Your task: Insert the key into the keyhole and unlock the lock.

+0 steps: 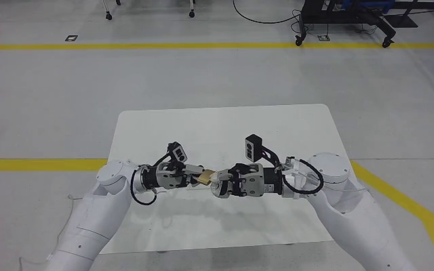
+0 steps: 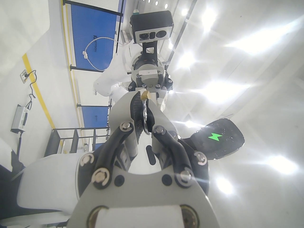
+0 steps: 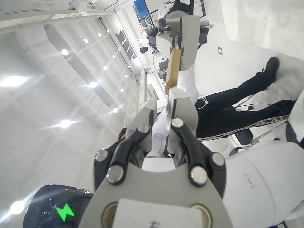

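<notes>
Between left fingers (image 2: pixel 162 119), brass lock (image 3: pixel 172 68) pinched

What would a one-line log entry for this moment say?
left gripper: shut on lock, over table | right gripper: open, at the lock's far end

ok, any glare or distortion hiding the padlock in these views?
Left wrist view: ceiling-light starbursts wash out much of the frame, strong fisheye bend, the brass rectangular padlock is just a small end-on tip. Right wrist view: milder flare, padlock's side free of glare. Top view: even light, no glare, padlock small.
</notes>
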Tool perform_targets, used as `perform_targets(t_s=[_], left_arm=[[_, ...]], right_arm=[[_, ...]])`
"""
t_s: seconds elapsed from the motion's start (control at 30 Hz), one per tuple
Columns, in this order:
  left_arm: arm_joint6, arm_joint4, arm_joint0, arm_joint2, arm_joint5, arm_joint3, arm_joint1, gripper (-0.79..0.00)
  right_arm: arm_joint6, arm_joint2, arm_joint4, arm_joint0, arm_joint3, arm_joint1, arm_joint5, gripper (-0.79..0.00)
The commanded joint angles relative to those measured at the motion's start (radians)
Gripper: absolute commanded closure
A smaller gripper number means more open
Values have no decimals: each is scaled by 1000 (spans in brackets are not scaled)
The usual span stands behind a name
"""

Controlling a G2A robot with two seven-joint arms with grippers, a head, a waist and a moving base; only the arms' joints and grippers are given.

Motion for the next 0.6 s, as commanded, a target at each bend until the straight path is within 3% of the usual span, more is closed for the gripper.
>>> perform_targets(t_s=[0.0, 0.23, 0.27, 0.33, 0.43, 0.5, 0.57], left_arm=[[-1, -5, 3, -3, -3, -2, 1, 0], [11, -35, 10, -22, -25, 0, 1, 0], [19, -44, 11, -26, -33, 0, 1, 0], [42, -66, 17, -36, -49, 2, 0, 0], [82, -95, 27, -44, -77, 0, -4, 0], [107, -100, 31, -47, -94, -1, -6, 0], [125, -107, 36, -50, -109, -5, -7, 0]], right_arm=[[0, 4, 2, -3, 2, 0, -4, -656], [11, 55, 33, -44, -10, 4, -83, -665], [17, 65, 41, -54, -13, 5, -104, -606], [32, 90, 69, -79, -15, 5, -173, -388], [61, 120, 116, -122, -2, 2, -303, -292], [83, 130, 137, -141, 12, -1, -368, -43], [103, 139, 163, -156, 24, -4, -435, 0]])
